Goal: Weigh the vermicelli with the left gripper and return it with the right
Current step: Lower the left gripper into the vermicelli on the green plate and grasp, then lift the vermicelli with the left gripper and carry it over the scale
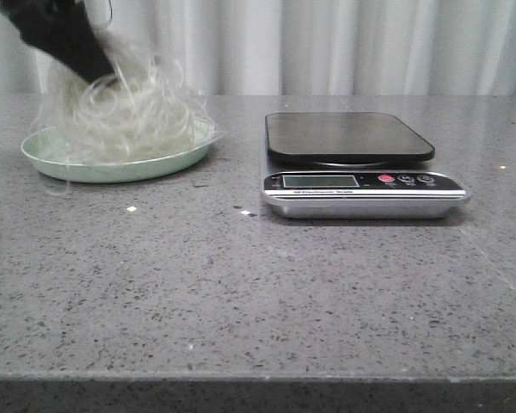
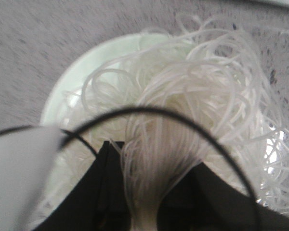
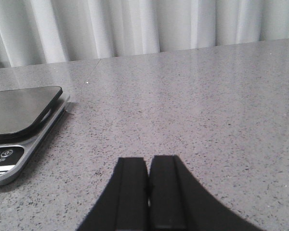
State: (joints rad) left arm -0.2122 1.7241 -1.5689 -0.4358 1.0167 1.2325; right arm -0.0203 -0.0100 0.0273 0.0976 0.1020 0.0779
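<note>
The vermicelli (image 1: 129, 107) is a fluffy whitish tangle of thin strands on the pale green plate (image 1: 112, 168) at the far left of the table. My left gripper (image 1: 103, 70) comes down from the upper left and is shut on a bunch of the strands; in the left wrist view the vermicelli (image 2: 183, 101) is pinched between the black fingers (image 2: 111, 187) over the plate (image 2: 72, 82). The kitchen scale (image 1: 348, 138) stands right of centre, its black platform bare. My right gripper (image 3: 148, 163) is shut and empty, low over the table right of the scale (image 3: 19, 113).
The scale's display and buttons (image 1: 361, 181) face the front edge. A few small crumbs (image 1: 132, 208) lie on the grey speckled table between plate and scale. White curtains hang behind the table.
</note>
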